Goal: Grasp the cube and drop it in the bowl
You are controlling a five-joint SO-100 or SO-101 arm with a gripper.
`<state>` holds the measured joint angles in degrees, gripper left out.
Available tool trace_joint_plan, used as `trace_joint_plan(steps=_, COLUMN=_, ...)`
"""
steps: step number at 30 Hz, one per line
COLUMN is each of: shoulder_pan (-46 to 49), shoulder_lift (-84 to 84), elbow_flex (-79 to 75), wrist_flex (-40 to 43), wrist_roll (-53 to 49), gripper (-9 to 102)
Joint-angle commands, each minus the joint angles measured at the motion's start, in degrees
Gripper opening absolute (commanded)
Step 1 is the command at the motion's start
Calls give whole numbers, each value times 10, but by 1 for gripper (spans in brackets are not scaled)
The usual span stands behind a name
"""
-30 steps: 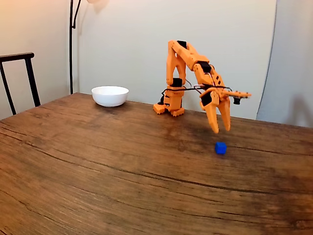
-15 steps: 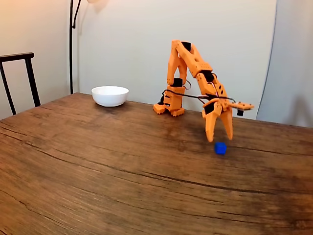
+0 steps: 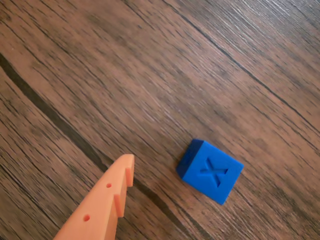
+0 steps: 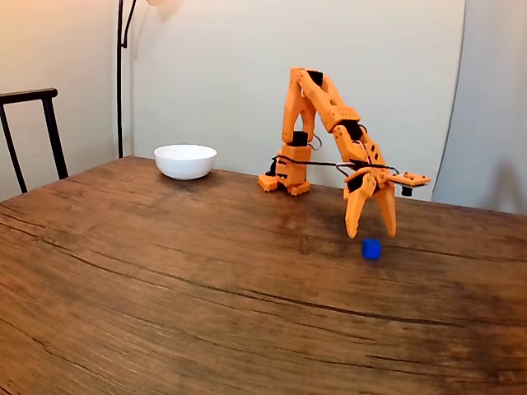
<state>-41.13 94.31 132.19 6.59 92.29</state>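
Cube [image 4: 372, 248] sits on the wooden counter [image 4: 165, 280], an X recessed in its top face in the wrist view [image 3: 210, 171]. Pincer [image 4: 370, 235] hangs just above it, fingers spread wide, apparently not touching. Bowl [image 4: 185, 161] stands well apart, far left, near the counter's back edge.

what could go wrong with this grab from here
The cube sits skewed to the one finger seen in the wrist view, and off to its side, so closing could push or spin it rather than pinch it. In the fixed view the open gripper hangs just above the cube; descending off-centre might knock it away.
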Motion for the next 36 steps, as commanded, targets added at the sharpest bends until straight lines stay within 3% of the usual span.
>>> trace_joint_plan(steps=1, shoulder_pan=4, shoulder_lift=3, elbow_flex=2, wrist_flex=-10, wrist_roll=3, gripper=53)
trace_joint_plan(steps=29, shoulder_pan=22, shoulder_lift=1, elbow_flex=0, wrist_flex=-5, wrist_roll=-69, gripper=53)
trace_joint_plan(steps=36, shoulder_pan=18, shoulder_lift=-111, elbow_flex=-84, wrist_flex=-4, wrist_roll=-72, gripper=53)
